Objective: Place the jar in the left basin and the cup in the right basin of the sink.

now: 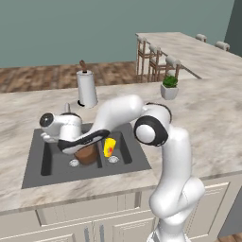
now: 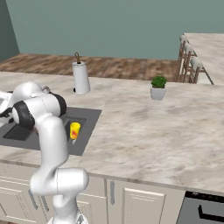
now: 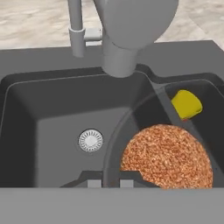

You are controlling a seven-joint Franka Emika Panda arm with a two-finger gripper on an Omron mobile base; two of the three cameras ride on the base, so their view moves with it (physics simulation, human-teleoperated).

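We see our gripper (image 3: 107, 183) low over the left basin (image 3: 52, 127) of the sink (image 1: 35, 175), its jaws nearly closed on the rim of the jar (image 3: 166, 155), while the yellow cup (image 1: 109, 147) stands in the right basin (image 1: 124, 150).

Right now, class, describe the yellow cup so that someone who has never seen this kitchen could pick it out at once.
Find the dark grey sink sunk into the marbled counter, below the white paper-towel roll. Look in its narrower right basin: the cup stands there by the round drain. It is small, tapered and bright yellow with a red-orange mark, unlike the squat brown jar in the wider basin beside it.
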